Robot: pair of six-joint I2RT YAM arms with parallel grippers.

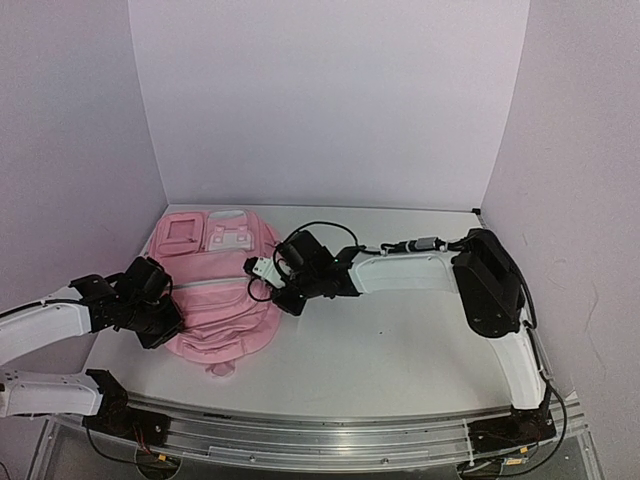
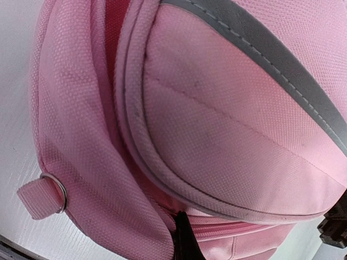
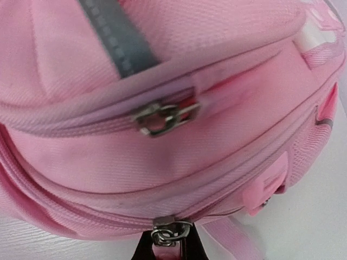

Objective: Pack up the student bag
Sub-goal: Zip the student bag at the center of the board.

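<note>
The left gripper [image 2: 184, 242] was clamped shut on fabric at the left edge of the student bag [image 1: 222, 300], which lay flat on the left half of the white table [image 1: 400, 350]. At the bag's right edge, the right gripper [image 3: 172, 248] was pinched closed on a metal zip pull [image 3: 165, 233].

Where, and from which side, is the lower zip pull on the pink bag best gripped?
Pinch the lower zip pull by its metal tab, which sticks out from the seam of the student bag, clear of the fabric. Come straight in from the bag's right edge, jaws either side of the thin tab, as the right gripper is placed.
</note>
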